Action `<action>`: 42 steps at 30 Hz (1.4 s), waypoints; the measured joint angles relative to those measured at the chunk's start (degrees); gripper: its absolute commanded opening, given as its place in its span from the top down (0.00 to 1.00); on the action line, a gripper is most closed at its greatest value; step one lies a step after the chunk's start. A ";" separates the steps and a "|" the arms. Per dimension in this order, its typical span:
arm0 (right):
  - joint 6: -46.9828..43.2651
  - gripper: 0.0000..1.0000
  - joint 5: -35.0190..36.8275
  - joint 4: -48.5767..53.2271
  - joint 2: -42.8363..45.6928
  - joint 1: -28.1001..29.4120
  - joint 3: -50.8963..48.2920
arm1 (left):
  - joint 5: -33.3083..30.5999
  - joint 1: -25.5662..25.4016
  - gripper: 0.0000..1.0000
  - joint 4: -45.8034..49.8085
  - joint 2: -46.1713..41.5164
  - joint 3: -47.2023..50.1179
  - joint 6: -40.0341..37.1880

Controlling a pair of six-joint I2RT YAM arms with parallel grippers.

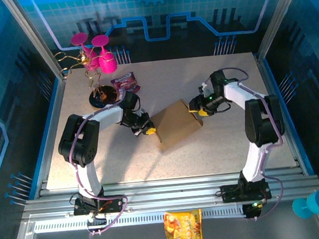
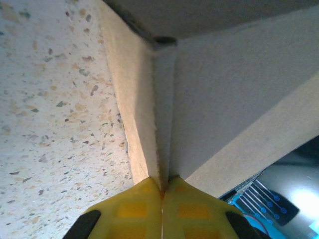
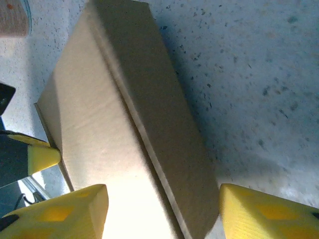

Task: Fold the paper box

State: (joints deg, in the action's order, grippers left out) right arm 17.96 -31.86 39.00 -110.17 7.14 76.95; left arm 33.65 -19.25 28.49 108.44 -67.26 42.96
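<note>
Now | one paper box point(image 1: 175, 125) | left claw point(image 1: 148, 131) pinching | right claw point(image 1: 196, 109) spread

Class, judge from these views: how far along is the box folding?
Not done yet: the box is still being folded. In hand: left gripper pinches a corner edge; right gripper, open, straddles the opposite end. Left: probably final tucking and release.

The paper box point(image 1: 175, 125) is matt brown cardboard; the table point(image 1: 234, 146) is speckled, stone-like; the pads point(image 3: 65, 209) are smooth yellow plastic.
</note>
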 measured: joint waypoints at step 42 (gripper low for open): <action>0.55 0.75 -24.72 -6.95 -6.29 4.48 -5.09 | -2.82 2.67 0.48 4.87 -3.08 -1.22 -5.25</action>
State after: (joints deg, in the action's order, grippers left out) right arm 18.50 -56.58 32.05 -116.46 11.62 71.85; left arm 30.83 -16.58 33.36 105.36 -68.49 37.71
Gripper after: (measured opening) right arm 0.387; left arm 0.483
